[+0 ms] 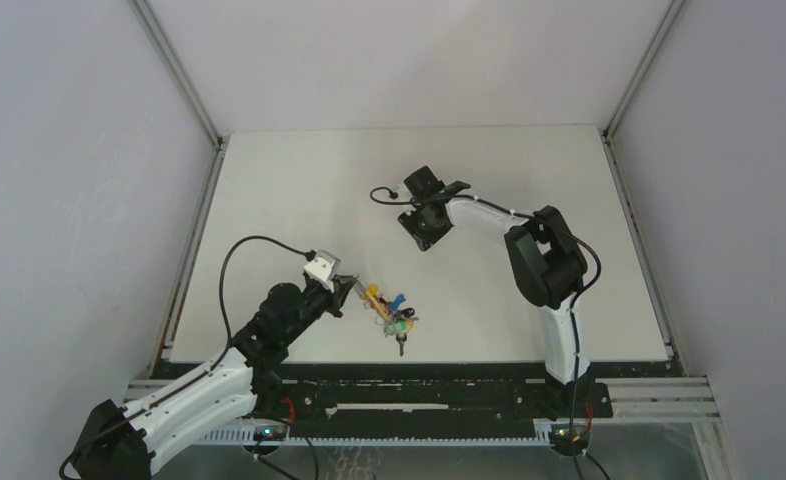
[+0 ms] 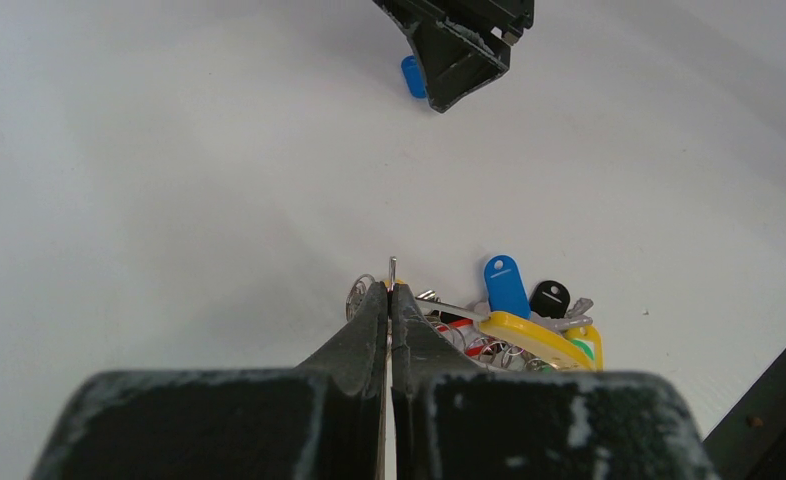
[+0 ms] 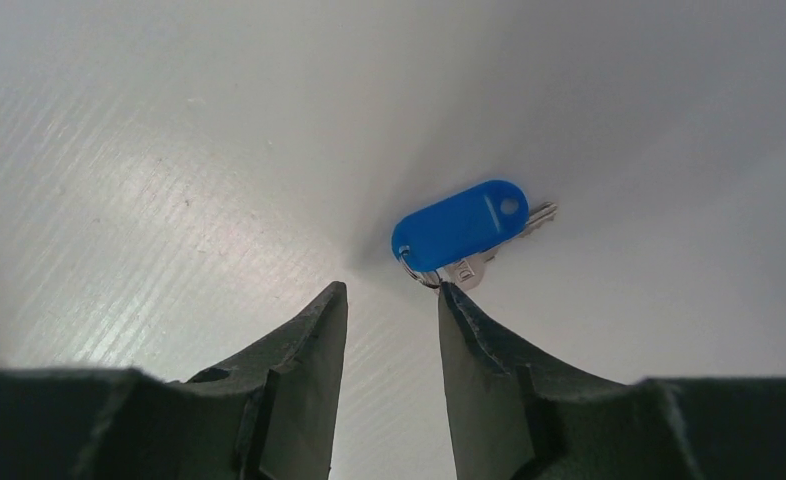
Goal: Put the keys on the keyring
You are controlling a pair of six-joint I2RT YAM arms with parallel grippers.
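Note:
Near the table's front, my left gripper is shut on the keyring. A thin metal wire of the ring pokes up between its closed jaws. The ring's yellow curved section lies just right of the fingers. Several keys are bunched on it, among them a blue head and a black one. A lone blue key lies flat on the table just ahead of my right gripper. That gripper is open with nothing between its fingers. Its right fingertip touches the key's small ring.
The white table is boxed in by pale walls and metal frame rails. A black cable loops off the right wrist. The right gripper shows at the top of the left wrist view, beside the lone blue key.

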